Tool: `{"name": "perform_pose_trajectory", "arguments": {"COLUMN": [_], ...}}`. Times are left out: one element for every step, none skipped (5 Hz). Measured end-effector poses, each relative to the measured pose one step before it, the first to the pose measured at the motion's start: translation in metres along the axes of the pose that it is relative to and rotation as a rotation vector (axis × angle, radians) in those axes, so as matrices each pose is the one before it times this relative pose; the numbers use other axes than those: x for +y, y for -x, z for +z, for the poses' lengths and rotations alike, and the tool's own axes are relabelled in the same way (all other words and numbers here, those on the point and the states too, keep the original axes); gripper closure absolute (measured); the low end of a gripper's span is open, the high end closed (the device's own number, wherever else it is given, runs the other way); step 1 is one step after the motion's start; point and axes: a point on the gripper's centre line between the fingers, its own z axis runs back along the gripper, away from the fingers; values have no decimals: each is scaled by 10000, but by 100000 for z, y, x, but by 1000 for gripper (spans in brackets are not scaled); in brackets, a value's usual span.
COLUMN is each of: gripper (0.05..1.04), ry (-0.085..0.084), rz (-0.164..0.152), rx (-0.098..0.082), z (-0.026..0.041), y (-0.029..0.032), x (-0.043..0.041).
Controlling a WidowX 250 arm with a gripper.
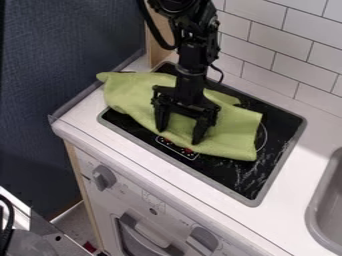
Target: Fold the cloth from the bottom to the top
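Camera view: looks down at a slant on a toy kitchen.
Hob print: a small outlined panel (177, 148) with pale symbols and red marks near the front edge of the black hob (244, 177); the symbols are too small to make out.
Ring marking: a pale curved line on the hob, partly under the cloth's right end.
Oven-front print: faint markings (153, 202) between two grey knobs, the left knob (103, 177) and the right knob (202, 241); too small to make out.
Cloth: green cloth (230, 130), spread with soft folds across the hob, its upper-left corner reaching past the frame over the white counter (83, 120).
Gripper: black gripper (179, 136), open, fingers spread apart, pointing down over the cloth's lower middle.
In the way: the black arm (191, 65) comes from the top edge and hides part of the cloth's middle.
Right side: grey sink (320, 215) set into the counter.
Behind: white tiled wall (287, 42).
Left side: dark blue panel (60, 75).
Front: oven door handle (150, 235) below the knobs.
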Motion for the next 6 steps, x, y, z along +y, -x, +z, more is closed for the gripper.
{"name": "perform_pose_trajectory", "arguments": {"gripper": [84, 83, 83, 83, 84, 83], "ry": [150, 506, 440, 28, 38, 16], "rz": [-624, -224, -382, -679, -468, -398], "rx": [-554, -473, -464, -196, -25, 65], "z": [524, 69, -131, -131, 177, 135], "y": [-2462, -1933, -2485, -1526, -376, 679], "x": [-1497, -1358, -1166, -1394, -1666, -1455]}}
